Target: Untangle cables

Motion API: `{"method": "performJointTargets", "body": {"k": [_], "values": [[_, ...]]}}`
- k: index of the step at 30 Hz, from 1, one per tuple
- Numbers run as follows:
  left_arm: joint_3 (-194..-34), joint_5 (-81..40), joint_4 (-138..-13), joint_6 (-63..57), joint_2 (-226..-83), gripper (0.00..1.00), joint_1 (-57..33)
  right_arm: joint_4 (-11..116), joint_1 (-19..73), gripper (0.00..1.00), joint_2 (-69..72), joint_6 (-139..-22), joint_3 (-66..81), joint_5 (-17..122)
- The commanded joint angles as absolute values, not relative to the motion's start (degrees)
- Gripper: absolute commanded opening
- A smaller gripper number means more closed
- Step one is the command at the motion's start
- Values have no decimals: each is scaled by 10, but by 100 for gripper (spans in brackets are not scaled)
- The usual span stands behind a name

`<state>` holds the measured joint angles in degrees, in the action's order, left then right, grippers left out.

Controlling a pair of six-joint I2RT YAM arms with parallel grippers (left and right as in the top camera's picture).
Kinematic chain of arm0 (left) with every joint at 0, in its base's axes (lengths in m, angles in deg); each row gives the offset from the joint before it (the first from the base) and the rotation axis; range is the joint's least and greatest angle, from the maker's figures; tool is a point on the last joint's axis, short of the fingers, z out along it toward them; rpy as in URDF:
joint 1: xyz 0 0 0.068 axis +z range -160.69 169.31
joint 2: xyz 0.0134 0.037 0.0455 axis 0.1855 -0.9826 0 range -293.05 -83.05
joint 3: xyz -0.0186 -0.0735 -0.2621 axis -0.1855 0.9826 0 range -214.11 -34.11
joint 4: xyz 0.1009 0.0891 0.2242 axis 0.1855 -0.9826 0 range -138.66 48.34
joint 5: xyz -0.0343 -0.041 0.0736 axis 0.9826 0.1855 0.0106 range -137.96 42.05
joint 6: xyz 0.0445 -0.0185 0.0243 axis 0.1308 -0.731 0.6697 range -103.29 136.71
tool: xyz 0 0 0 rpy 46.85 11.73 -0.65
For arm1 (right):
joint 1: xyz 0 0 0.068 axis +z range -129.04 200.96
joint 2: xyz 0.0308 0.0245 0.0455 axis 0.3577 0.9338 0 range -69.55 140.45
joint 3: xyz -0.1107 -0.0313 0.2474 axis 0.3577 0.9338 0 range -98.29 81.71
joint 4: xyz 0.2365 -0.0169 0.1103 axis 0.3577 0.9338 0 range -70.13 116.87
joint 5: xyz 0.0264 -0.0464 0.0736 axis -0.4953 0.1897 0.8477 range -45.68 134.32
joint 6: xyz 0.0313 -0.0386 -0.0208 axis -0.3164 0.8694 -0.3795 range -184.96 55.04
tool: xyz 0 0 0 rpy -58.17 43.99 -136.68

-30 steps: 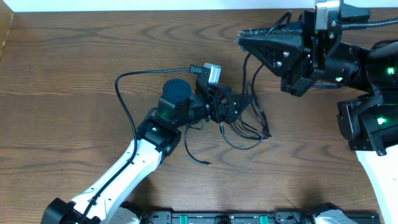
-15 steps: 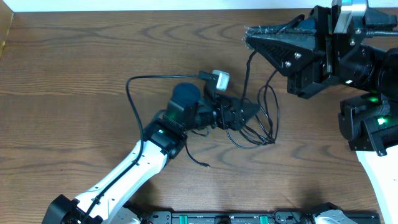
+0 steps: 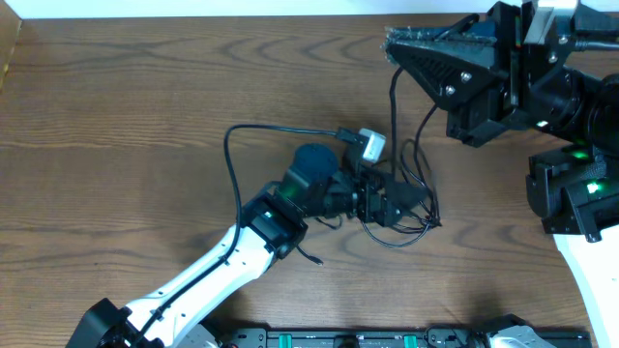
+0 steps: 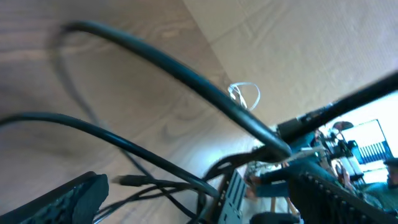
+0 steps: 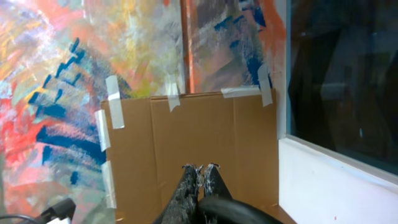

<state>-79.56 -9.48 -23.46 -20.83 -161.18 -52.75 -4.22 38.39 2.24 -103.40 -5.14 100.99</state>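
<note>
Cables (image 3: 393,111) hang right of centre above the wooden surface (image 3: 116,106), in a small tangle with loops fanning right. The left gripper (image 3: 401,201) hovers at the tangle, fingers spread apart with cords crossing between them; its wrist view is blurred. The right gripper (image 3: 391,41) hangs raised by the far edge, fingers pressed together on a black strand running up from the tangle. One plug tip (image 3: 320,259) is beside the left forearm. Broad wood lies to the left, a narrower strip toward the near edge.
</note>
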Motion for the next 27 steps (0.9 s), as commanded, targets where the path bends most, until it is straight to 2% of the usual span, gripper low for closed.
{"method": "performJointTargets", "body": {"k": [1,12,19,27], "values": [[-803,-101,-234,-209,-1617,98,-542,-50,387,1,25,-1041,-61,982],[-803,-203,-223,-209,-1691,98,-545,-95,395,1,25,-1072,-61,958],[-803,-213,-169,-218,-1763,98,-545,-104,395,1,26,-1076,-61,957],[-803,-370,-176,-212,-1797,98,-545,-104,394,1,26,-1078,-61,952]]}}
